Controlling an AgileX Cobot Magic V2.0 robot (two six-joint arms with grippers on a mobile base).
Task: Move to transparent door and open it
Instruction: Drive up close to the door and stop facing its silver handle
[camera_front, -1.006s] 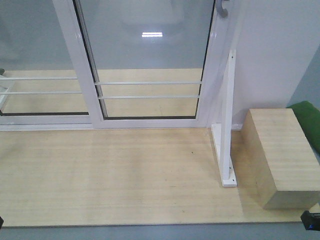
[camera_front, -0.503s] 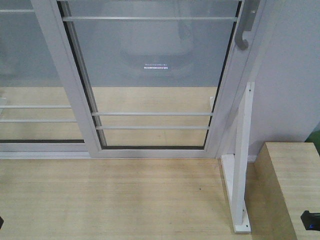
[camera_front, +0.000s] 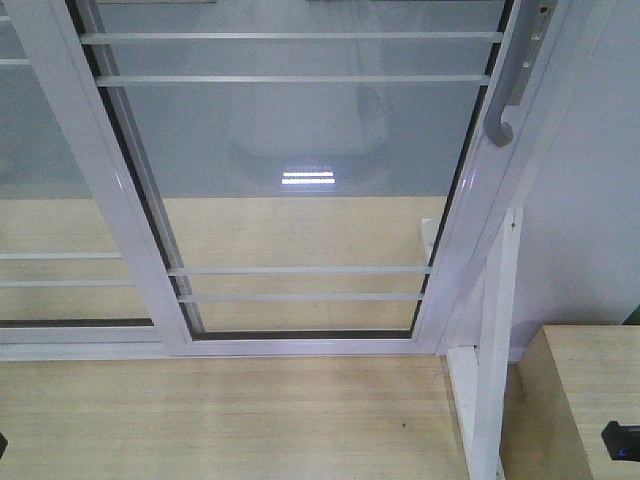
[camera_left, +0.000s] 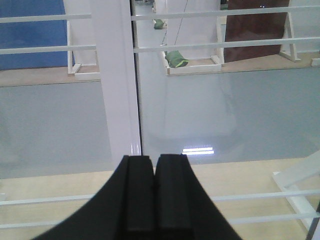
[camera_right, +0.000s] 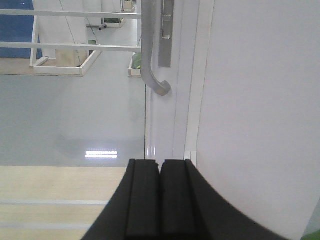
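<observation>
The transparent door (camera_front: 300, 150) fills the middle of the front view: clear glass in a white frame with thin white horizontal bars. Its curved silver-grey handle (camera_front: 510, 90) is on the right edge, upper right. My right gripper (camera_right: 160, 161) is shut and empty, pointing at the door's right frame, with the handle (camera_right: 150, 65) above and slightly left of it, apart. My left gripper (camera_left: 154, 157) is shut and empty, facing the door's left upright (camera_left: 117, 75) and the glass (camera_left: 225, 110). In the front view only dark arm tips show at the bottom corners.
A fixed glass panel without a handle (camera_front: 40, 200) stands left of the door. A white upright bracket (camera_front: 495, 350) and a light wooden box (camera_front: 590, 400) stand at the right by the white wall (camera_front: 590, 200). A wooden platform floor (camera_front: 220, 420) lies before the door.
The whole view has moved closer to the door: the door's bottom rail has dropped in the picture, the handle has come down into view, and the wooden box has slid mostly out at the right.
</observation>
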